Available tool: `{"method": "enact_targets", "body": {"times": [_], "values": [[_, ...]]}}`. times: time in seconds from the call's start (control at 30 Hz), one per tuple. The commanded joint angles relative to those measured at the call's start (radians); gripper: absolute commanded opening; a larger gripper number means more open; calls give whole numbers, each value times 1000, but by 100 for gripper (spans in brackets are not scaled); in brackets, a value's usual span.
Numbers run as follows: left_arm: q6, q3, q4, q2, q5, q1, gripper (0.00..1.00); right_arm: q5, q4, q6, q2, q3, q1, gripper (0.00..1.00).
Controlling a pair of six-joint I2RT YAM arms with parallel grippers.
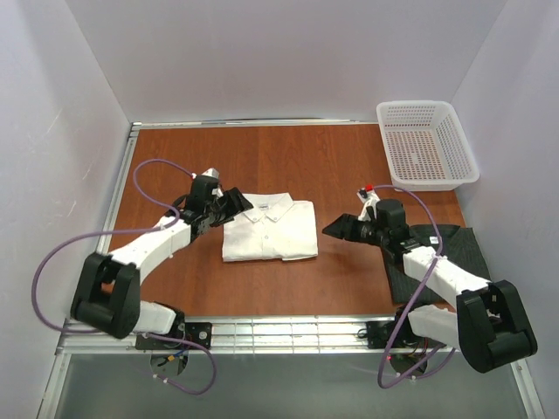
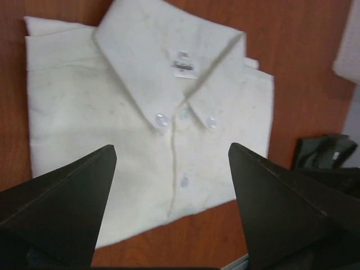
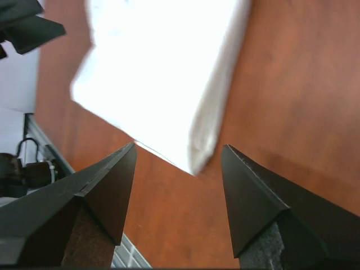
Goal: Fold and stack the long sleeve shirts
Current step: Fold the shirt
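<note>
The white shirt (image 1: 268, 229) lies folded flat in the middle of the table, collar toward the back. In the left wrist view it (image 2: 146, 124) fills the frame, collar, label and buttons up. My left gripper (image 1: 234, 202) (image 2: 171, 154) is open and empty, at the shirt's back left corner. My right gripper (image 1: 339, 229) (image 3: 179, 149) is open and empty, a little to the right of the shirt's right edge (image 3: 163, 73). The dark charcoal shirt (image 1: 456, 244) lies flat at the front right, partly hidden under my right arm.
A white mesh basket (image 1: 426, 144) stands at the back right corner. White walls enclose the table on three sides. A metal rail (image 1: 288, 332) runs along the front edge.
</note>
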Motion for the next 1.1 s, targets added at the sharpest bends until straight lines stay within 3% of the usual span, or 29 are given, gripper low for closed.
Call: {"method": "enact_targets", "body": {"times": [0.0,0.1,0.33,0.47,0.57,0.73,0.87,1.0,1.07], "values": [[-57,-20,-26,-178,-1,-62,76,15,58,18,8,123,80,58],[-147,-118,69,-247,34,-99,63,2,223,87,98,179,187,57],[-301,-393,394,-149,51,-104,40,-5,652,188,371,117,229,54],[-376,-527,494,-137,-2,-85,33,17,900,205,513,-27,226,53],[-436,-600,496,-174,-36,-70,31,25,989,199,577,-98,217,51],[-427,-590,396,-290,-79,-56,31,-12,970,174,526,-118,172,51],[-336,-473,286,-378,-124,-56,40,-20,792,110,412,-19,168,53],[-244,-329,270,-300,-125,-50,52,-28,698,79,407,129,165,53],[-215,-260,293,-199,-104,-41,53,-29,678,73,464,222,158,52]]}}
